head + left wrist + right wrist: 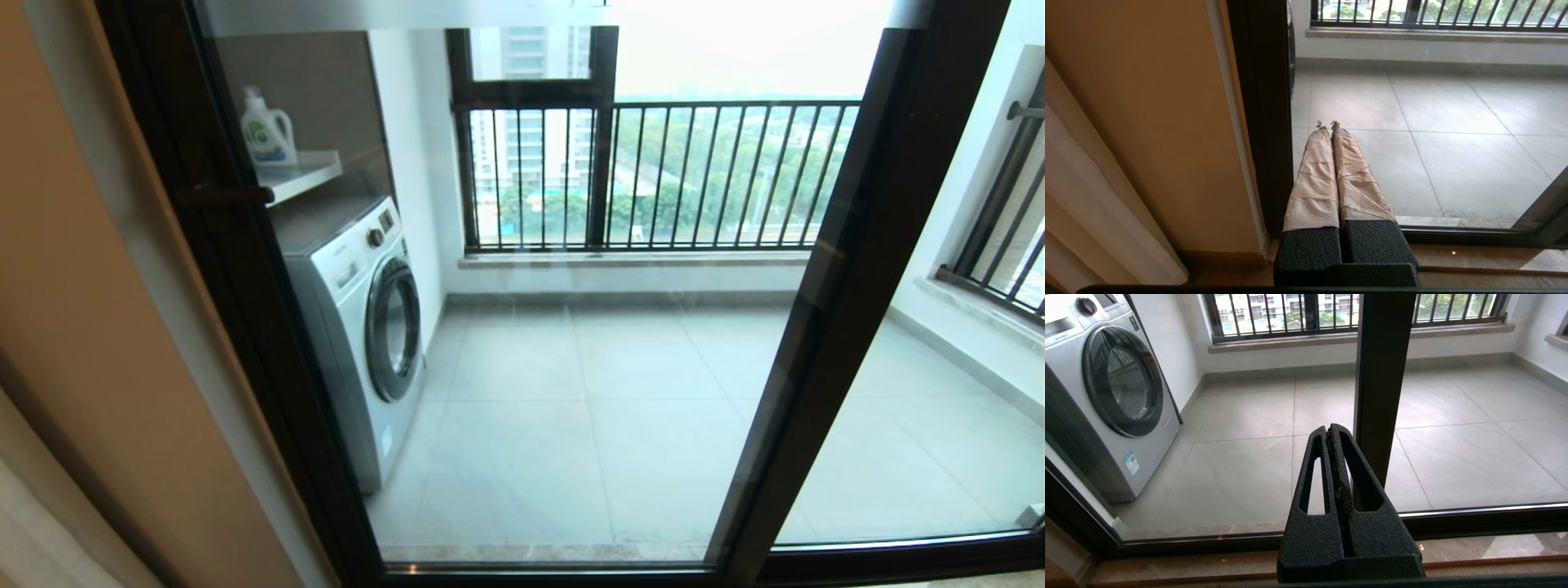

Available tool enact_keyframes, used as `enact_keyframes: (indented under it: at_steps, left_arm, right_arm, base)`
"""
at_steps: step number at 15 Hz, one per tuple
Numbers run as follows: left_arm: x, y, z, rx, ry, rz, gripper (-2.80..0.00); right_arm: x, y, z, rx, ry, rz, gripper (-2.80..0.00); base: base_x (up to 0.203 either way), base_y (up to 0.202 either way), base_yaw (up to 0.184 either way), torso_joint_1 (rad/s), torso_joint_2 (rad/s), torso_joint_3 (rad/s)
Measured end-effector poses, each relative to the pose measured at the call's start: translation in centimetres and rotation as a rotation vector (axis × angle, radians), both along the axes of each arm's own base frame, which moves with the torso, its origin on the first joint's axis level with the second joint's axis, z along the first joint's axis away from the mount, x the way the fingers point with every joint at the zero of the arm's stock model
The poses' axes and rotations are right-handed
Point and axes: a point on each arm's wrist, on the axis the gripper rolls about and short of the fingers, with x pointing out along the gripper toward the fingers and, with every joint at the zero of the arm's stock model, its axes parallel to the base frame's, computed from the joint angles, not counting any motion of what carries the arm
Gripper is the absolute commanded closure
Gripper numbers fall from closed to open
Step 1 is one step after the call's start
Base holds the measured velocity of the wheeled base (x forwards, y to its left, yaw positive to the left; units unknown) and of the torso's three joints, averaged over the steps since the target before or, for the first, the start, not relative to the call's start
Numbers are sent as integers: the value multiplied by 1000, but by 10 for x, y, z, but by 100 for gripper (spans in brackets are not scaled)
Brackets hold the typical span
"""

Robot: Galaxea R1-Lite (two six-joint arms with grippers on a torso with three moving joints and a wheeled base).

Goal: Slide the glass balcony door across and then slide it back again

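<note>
The glass balcony door (522, 327) stands across the opening, its left upright with the small dark lever handle (229, 194) against the tan wall (90, 343), its right upright (824, 327) overlapping the matching fixed glass panel (922, 392). Neither arm shows in the head view.

The left gripper (1327, 123) hangs low in front of the door's left upright, near the bottom track, touching nothing — its paper-wrapped fingers (1314, 179) lie pressed together, with only a thin line between them. A pale curtain (1094, 212) hangs on the near side of the wall.

The right gripper (1331, 428) sits low before the dark upright where the two panels meet, its slotted black fingers (1314, 473) likewise closed against each other and holding nothing.

Through the glass lies a grey tiled balcony floor (588, 408). A front-loading washing machine (359, 327) stands at its left under a white shelf (306, 173) carrying a detergent bottle (265, 131), and a dark-framed window with vertical black railing bars (653, 175) closes the far side — trees and tower blocks beyond.
</note>
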Motion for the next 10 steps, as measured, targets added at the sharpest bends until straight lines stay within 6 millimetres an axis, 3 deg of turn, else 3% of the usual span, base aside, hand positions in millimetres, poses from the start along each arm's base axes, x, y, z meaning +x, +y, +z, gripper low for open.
enact_keyframes:
  at_steps: [10]
  left_arm:
    - [0,0,0,0,1,0,0]
  right_arm:
    - [0,0,0,22,-3,-3,0]
  base:
    - [0,0,0,0,0,0]
